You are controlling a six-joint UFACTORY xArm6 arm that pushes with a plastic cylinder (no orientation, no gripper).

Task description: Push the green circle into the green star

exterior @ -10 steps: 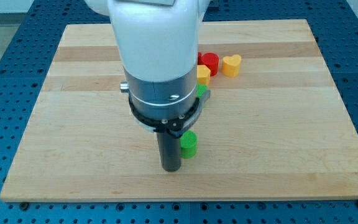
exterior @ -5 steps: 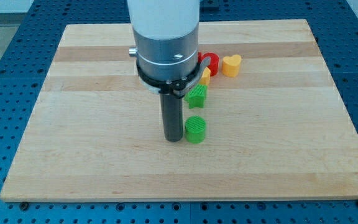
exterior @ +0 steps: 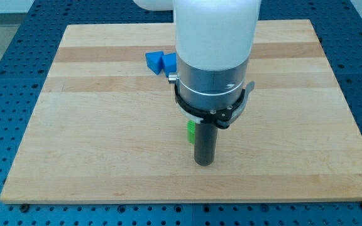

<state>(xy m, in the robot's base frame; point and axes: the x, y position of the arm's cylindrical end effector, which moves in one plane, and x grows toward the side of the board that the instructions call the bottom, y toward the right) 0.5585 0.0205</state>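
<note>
My tip [exterior: 204, 163] rests on the wooden board [exterior: 93, 125] just right of centre, near the view's bottom. Only a thin green sliver of the green circle [exterior: 191, 130] shows at the rod's left edge, just above the tip; the rod hides the rest of it. The green star is not visible; the arm's wide body covers the place where it stood.
Two blue blocks [exterior: 160, 61] lie side by side near the view's top, left of the arm's body. The red and yellow blocks are hidden behind the arm.
The arm has swung to the view's right. The tip went from the green circle's left side to its right and a little lower. The blue blocks came into view; the green star, red and yellow blocks became hidden.
</note>
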